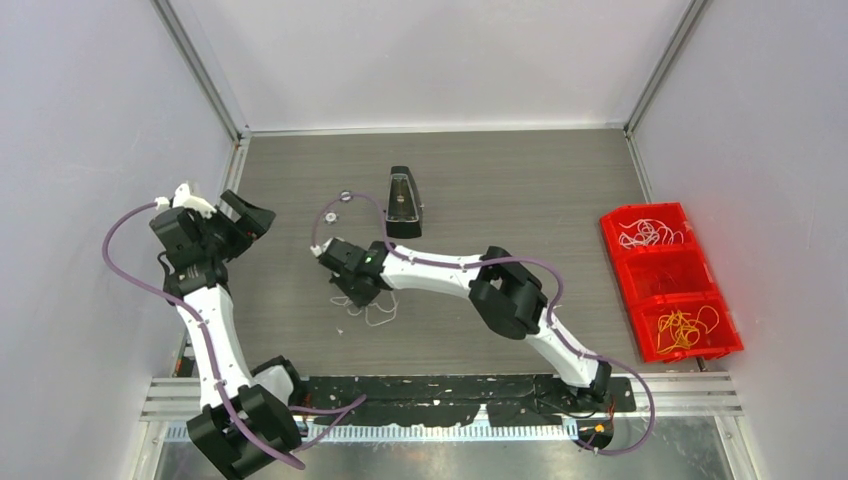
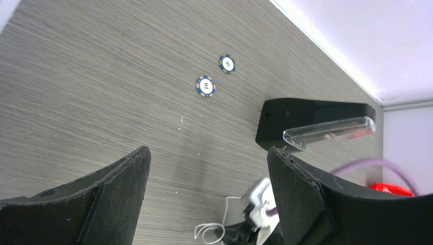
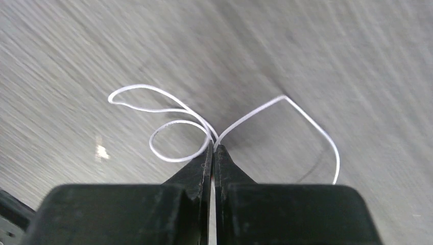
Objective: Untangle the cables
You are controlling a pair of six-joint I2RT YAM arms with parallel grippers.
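Right gripper point(image 3: 214, 150) is clamped shut on the white cable point(image 3: 282, 97), pinching it at the waist where the strands meet. From the right wrist view, two small loops fan out to one side of the pinch and one open arc goes to the other. So the cable's long axis runs across the finger line, not along it. I can't tell if it's one cable or two crossed. The shadow sits offset from the arc, so it's probably partly off the table point(image 1: 520, 180).

Positions relative to the black wedge stand point(image 1: 403, 200):
- Cable sits on the near side of the stand, slightly left, at the right gripper's tip.
- Left gripper point(image 1: 240, 222) is left of the stand, well apart from it and from the cable, with its fingers wide and nothing between them.
- Two blue-rimmed discs point(image 2: 205, 86) are just left of the stand. They're not involved.
- Red bin point(image 1: 720, 330) is right of the stand, well apart, with white and yellow cables already in its compartments.

From the left wrist view, the cable shows low in frame, roughly on the gap line between the fingers. The left arm is the only free one, but the next move is probably for the right gripper to open and close again on the cable. I can't tell which side, loops or arc, faces the left arm.
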